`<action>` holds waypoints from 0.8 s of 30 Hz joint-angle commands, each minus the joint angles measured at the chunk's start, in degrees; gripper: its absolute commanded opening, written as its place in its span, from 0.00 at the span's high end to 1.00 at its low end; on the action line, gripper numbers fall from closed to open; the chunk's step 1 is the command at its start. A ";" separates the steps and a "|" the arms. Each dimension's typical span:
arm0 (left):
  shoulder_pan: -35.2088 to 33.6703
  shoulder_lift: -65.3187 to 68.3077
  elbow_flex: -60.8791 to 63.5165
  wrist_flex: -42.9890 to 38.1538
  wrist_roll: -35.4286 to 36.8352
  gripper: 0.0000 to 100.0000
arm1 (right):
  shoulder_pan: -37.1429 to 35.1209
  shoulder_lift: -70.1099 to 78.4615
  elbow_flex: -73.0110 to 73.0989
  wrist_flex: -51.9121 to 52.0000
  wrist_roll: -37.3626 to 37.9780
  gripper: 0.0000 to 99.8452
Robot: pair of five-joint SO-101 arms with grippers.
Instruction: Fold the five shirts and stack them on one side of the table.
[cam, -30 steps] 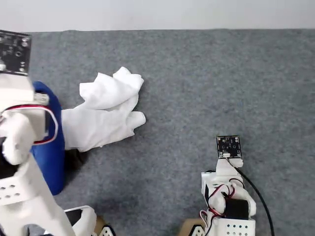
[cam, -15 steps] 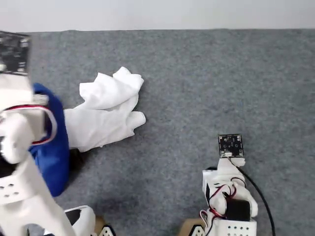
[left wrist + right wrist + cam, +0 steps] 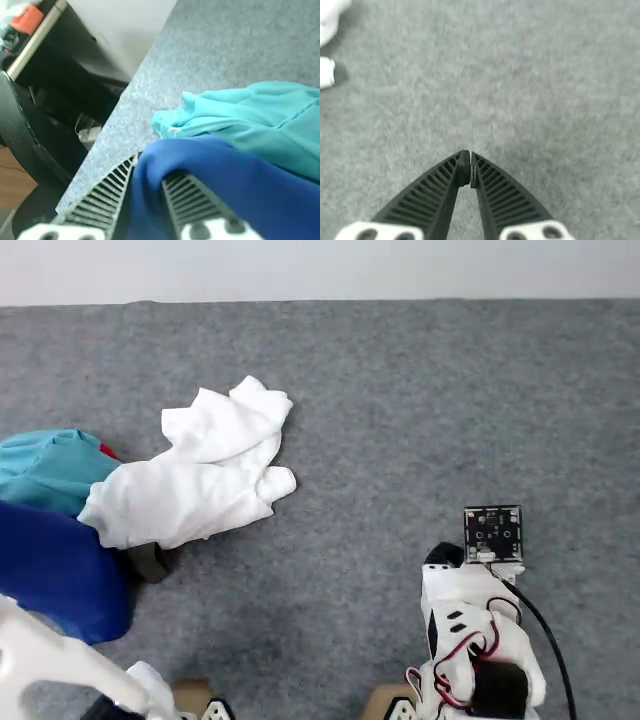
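A grey, carpet-like counter point(image 3: 420, 400) is seen from above, with a pale wall along its far edge. A crumpled white cotton shirt point(image 3: 205, 475) lies in the left half of the counter, bunched into soft folds, about midway between the far and near edges. At the left edge, a rumpled teal shirt point(image 3: 50, 470) touches the white one, and a sliver of red cloth point(image 3: 108, 451) shows between them. Closer to the near-left corner sits a deep blue shirt point(image 3: 55, 570), touching the teal shirt and the white shirt's end. A small dark shape point(image 3: 150, 562) peeks out from under the white shirt's near edge; what it is cannot be told.

The white left arm point(image 3: 50, 660) rises at the near-left corner. In its wrist view the left gripper point(image 3: 150, 167) has its black ribbed fingers point(image 3: 100, 195) clamped on a fold of the blue shirt, which bulges up between them, with the teal shirt just beyond, close to the counter's edge.

The white right arm point(image 3: 480, 630) stands at the near edge, right of centre, well apart from the shirts. The right gripper point(image 3: 468, 156) points down at bare grey counter; its fingers point(image 3: 435, 195) are pressed together, tips touching, holding nothing.
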 commanded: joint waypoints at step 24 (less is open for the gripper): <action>-2.99 1.85 14.55 -1.58 -3.78 0.73 | 0.22 0.31 -6.24 0.57 0.62 0.99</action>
